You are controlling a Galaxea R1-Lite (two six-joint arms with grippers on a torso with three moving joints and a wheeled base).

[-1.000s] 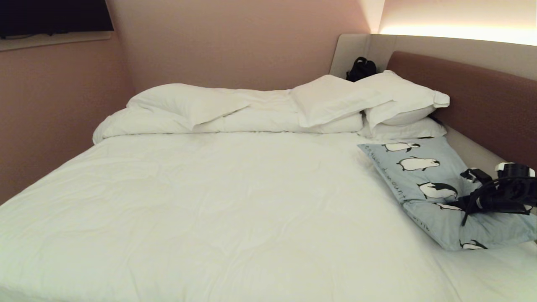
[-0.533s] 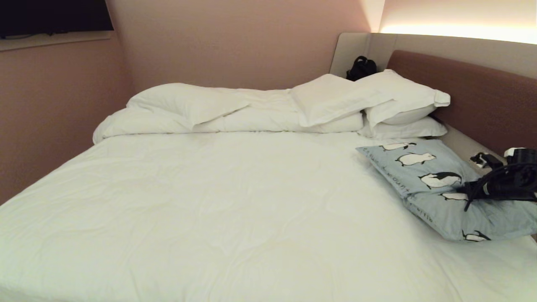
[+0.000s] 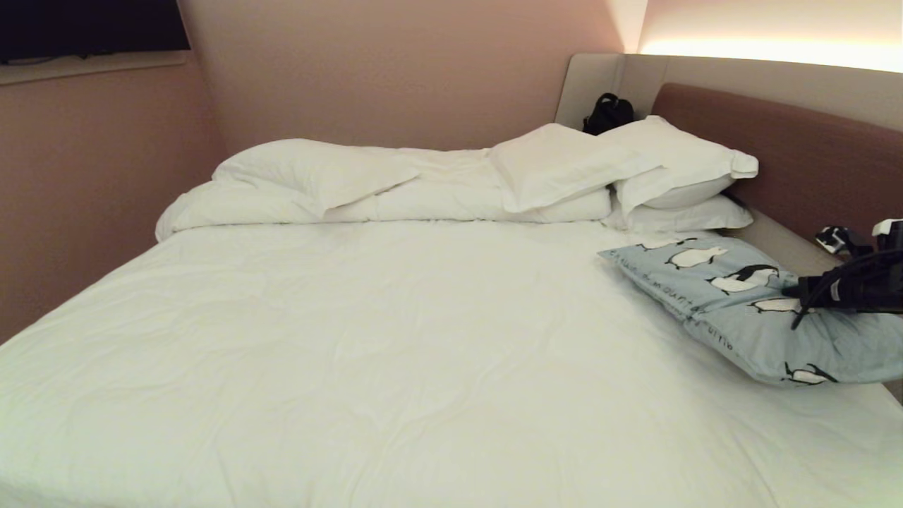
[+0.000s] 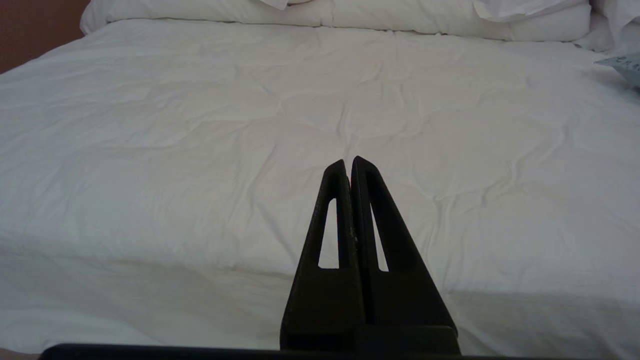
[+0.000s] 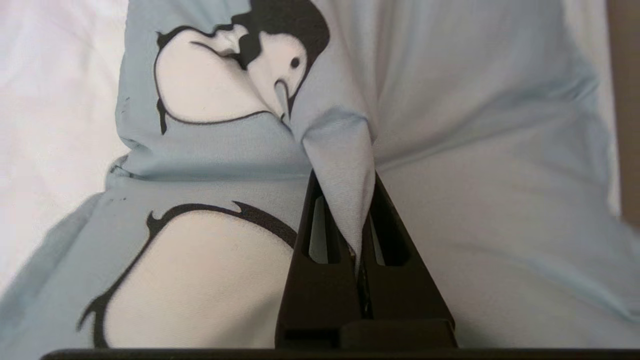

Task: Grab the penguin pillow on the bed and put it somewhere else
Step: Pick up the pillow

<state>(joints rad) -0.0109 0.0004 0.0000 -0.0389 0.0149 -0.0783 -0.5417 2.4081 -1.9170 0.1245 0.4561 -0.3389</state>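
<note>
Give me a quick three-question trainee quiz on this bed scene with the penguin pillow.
1. True or false: the right gripper is shut on a pinch of the penguin pillow.
2. Which side of the bed is that pillow on, in the head view?
3. The left gripper holds: A) the duvet, B) nothing, C) a white pillow?

Key: 1 true; 2 the right side, near the headboard; 3 B.
</note>
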